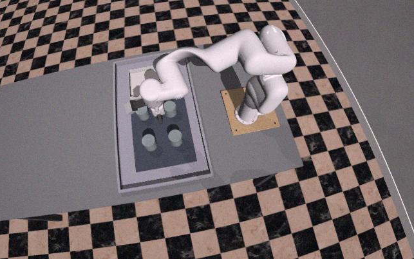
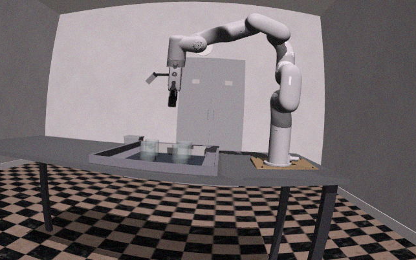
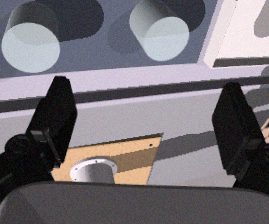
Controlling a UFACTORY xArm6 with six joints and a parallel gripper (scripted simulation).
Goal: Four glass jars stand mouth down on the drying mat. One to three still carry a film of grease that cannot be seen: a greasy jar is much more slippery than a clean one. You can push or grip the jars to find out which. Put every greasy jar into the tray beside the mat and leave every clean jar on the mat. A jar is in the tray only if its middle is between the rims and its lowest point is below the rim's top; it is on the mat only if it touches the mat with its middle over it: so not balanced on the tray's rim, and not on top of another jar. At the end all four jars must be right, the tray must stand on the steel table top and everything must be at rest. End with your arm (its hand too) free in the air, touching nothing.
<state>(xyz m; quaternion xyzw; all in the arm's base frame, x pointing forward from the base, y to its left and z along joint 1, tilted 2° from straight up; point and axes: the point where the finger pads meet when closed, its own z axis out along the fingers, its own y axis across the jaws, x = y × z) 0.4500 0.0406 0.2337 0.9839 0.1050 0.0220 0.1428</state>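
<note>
Four pale glass jars stand mouth down on the dark drying mat (image 1: pixel 165 142): back left (image 1: pixel 143 113), back right (image 1: pixel 170 109), front left (image 1: pixel 149 142) and front right (image 1: pixel 175 138). The white tray (image 1: pixel 139 82) lies behind the mat, partly hidden by my arm. My gripper (image 2: pixel 172 98) (image 1: pixel 158 113) hangs high above the mat, open and empty, roughly over the gap between the two back jars. In the wrist view its fingers stand wide apart, with two jars (image 3: pixel 30 46) (image 3: pixel 159 28) below them.
A raised grey frame (image 1: pixel 202 142) surrounds the mat and the tray on the steel table. My base stands on a wooden plate (image 1: pixel 254 119) to the right of the frame. The arm arches over the tray end.
</note>
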